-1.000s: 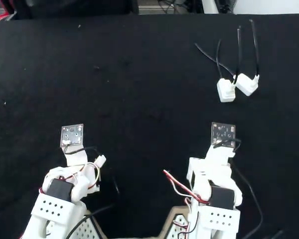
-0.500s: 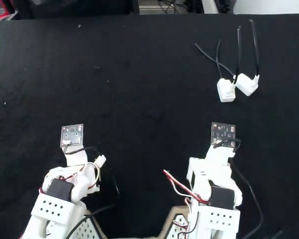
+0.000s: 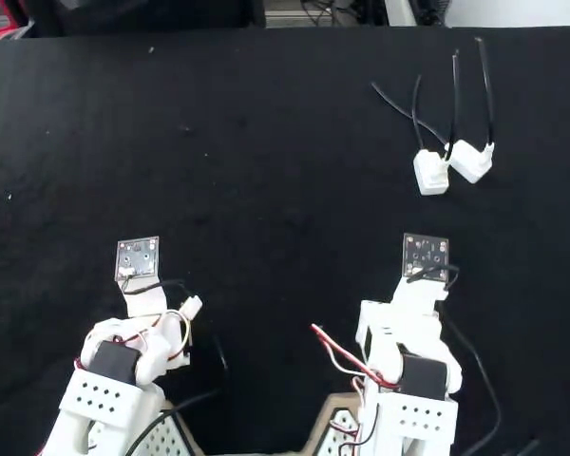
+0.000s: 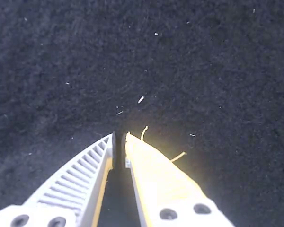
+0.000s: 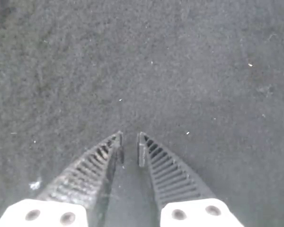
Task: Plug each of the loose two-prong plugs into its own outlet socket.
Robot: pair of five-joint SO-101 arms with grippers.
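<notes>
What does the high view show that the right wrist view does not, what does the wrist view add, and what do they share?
The high view adds: two white plugs lying side by side toward the table's far right, black cords trailing away from them, and both arms' white bodies at the near edge.
The right wrist view adds: the right gripper close up, its ribbed fingers drawn nearly together with nothing between them.
Shared: the black table.
</notes>
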